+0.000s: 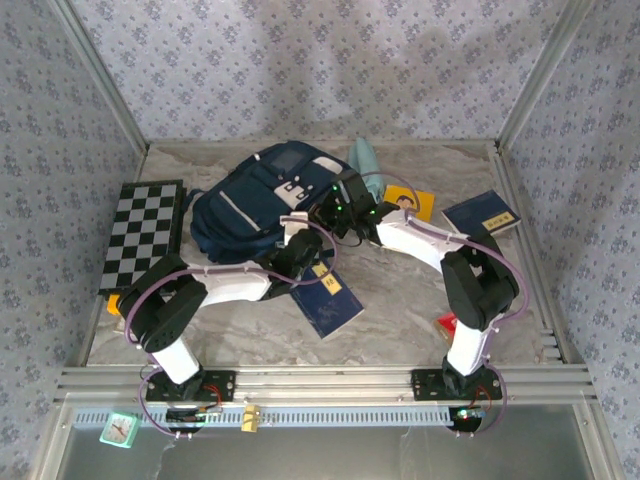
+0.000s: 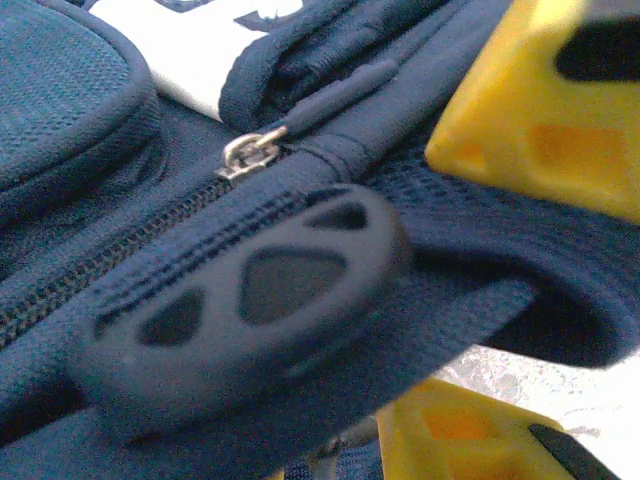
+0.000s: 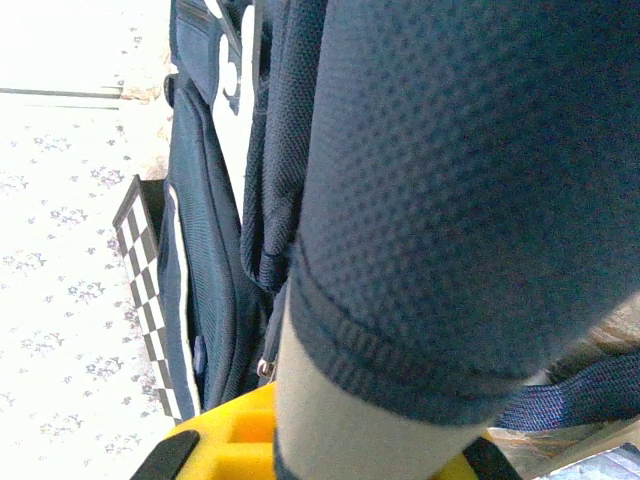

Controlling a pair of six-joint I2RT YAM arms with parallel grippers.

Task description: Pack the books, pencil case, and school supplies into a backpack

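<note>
1. Checkered board (image 1: 140,235): flat at the left, just beside the backpack.
2. Backpack (image 1: 255,200): far centre, lying flat with its front patches up.
3. Left gripper (image 2: 410,290): at the backpack's near-right edge. Fingers (image 2: 540,120) are wide apart, one on each side of the mesh edge next to the rubber zip pull (image 2: 250,300). Both stand open and do not hold the fabric yet.
4. Near navy book (image 1: 330,305): flat at near centre, partly under the left arm.
5. Right gripper (image 3: 330,450): on the backpack's right side, pinched tight on a fold of its padded fabric.
6. Pencil case (image 1: 363,155): far side, just behind the backpack's right corner.
7. Yellow book (image 1: 415,203): right of the grippers, partly hidden by the right arm.
8. Right navy book (image 1: 483,213): far right, apart from the yellow book.
9. Red packet (image 1: 447,322): near right, by the right arm, mostly hidden.
</note>
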